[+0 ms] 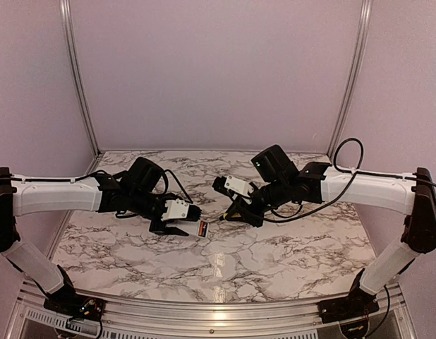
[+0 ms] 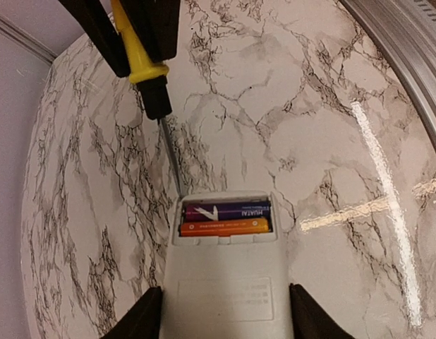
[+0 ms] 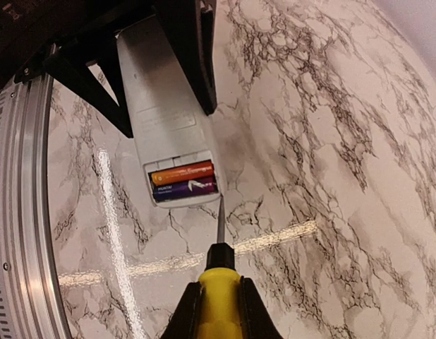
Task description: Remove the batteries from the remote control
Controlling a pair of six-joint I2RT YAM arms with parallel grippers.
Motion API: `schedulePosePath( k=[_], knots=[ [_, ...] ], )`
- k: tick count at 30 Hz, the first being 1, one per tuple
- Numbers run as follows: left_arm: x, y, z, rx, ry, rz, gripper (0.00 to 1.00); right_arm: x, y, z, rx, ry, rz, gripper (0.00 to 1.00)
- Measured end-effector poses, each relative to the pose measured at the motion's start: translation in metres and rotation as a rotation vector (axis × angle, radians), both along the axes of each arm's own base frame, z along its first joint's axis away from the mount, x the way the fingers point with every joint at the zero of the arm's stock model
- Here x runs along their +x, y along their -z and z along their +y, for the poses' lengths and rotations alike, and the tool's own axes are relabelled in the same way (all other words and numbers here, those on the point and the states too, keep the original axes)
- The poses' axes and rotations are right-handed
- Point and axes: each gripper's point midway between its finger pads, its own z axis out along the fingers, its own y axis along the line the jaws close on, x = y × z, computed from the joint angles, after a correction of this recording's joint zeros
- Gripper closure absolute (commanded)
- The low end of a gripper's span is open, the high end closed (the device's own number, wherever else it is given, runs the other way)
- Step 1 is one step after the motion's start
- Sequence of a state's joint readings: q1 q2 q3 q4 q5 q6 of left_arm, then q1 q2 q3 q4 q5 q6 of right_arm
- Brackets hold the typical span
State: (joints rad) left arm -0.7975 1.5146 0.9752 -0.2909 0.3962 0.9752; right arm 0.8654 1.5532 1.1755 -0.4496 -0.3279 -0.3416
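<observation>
My left gripper (image 2: 225,314) is shut on the white remote control (image 2: 225,282) and holds it by its sides, with the open battery bay facing up. Two batteries lie side by side in the bay, one orange (image 2: 223,227) and one purple (image 2: 228,210). My right gripper (image 3: 219,314) is shut on a yellow screwdriver (image 3: 219,293) with a black collar. Its thin metal tip (image 3: 220,219) touches the corner of the remote's (image 3: 165,106) bay end, beside the purple battery (image 3: 184,188). In the top view both grippers (image 1: 177,227) (image 1: 239,212) meet at mid-table.
The marble table (image 1: 274,261) is bordered by a metal rail (image 3: 20,212) along its near edge. Purple walls with metal corner posts (image 1: 77,78) close in the back and sides.
</observation>
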Motion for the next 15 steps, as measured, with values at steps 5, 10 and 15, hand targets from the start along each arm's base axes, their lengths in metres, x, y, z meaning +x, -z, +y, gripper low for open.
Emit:
schedulePosePath(
  k=[5, 10, 15],
  knots=[
    [0.0005, 0.0006, -0.0012, 0.000, 0.000, 0.005, 1.00, 0.0003, 0.0000, -0.0002, -0.001, 0.002, -0.001, 1.00],
    [0.0004, 0.0009, -0.0013, -0.001, -0.002, 0.010, 1.00, 0.0000, -0.0007, -0.0006, 0.000, 0.002, -0.002, 1.00],
    [0.0008, -0.0007, -0.0024, -0.006, -0.001, 0.009, 1.00, -0.0005, -0.0034, -0.0022, 0.003, 0.003, -0.010, 1.00]
  ],
)
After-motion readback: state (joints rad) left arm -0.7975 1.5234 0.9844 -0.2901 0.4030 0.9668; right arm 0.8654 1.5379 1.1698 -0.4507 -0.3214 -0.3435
